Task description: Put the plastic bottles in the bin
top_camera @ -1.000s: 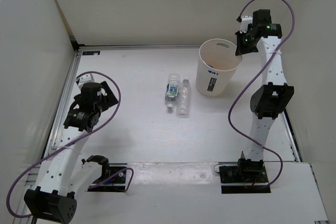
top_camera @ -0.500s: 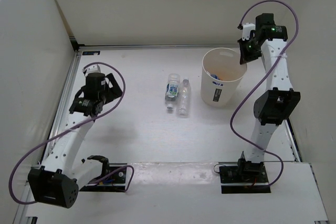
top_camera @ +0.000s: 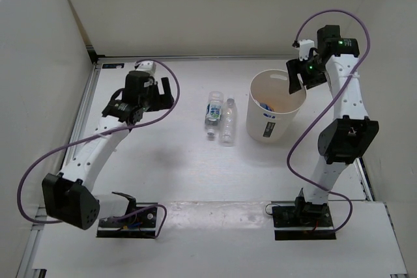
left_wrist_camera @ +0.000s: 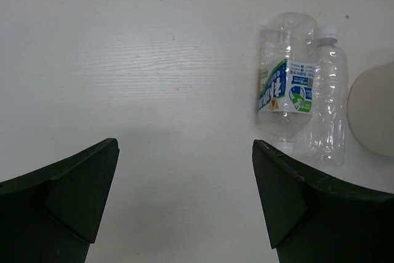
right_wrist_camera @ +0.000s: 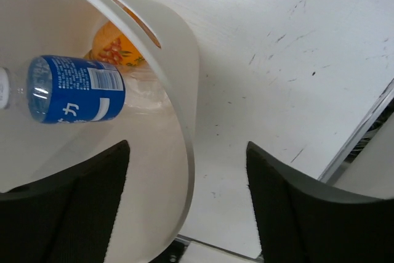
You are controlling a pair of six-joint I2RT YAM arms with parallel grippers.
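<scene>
Two plastic bottles lie side by side on the table: one with a blue-green label (top_camera: pixel 213 112) (left_wrist_camera: pixel 287 87) and a plain one (top_camera: pixel 227 120) (left_wrist_camera: pixel 328 106). A third, blue-labelled bottle (right_wrist_camera: pixel 68 97) (top_camera: pixel 266 104) lies inside the cream bin (top_camera: pixel 260 122) (right_wrist_camera: pixel 183 90). My right gripper (top_camera: pixel 297 77) (right_wrist_camera: pixel 188 146) is open and straddles the bin's far right rim, one finger inside and one outside. My left gripper (top_camera: pixel 167 93) (left_wrist_camera: pixel 184 145) is open above bare table, left of the two bottles, holding nothing.
An orange-printed item (right_wrist_camera: pixel 117 47) lies at the bottom of the bin beside the bottle. The bin's side (left_wrist_camera: pixel 372 112) stands just right of the plain bottle. A metal rail (top_camera: pixel 91 115) runs along the table's left edge, with white walls around.
My right gripper has gone from shut at the bin's rim to open, and the bin has shifted a little toward the near side. My left arm has swung far and right, toward the bottles.
</scene>
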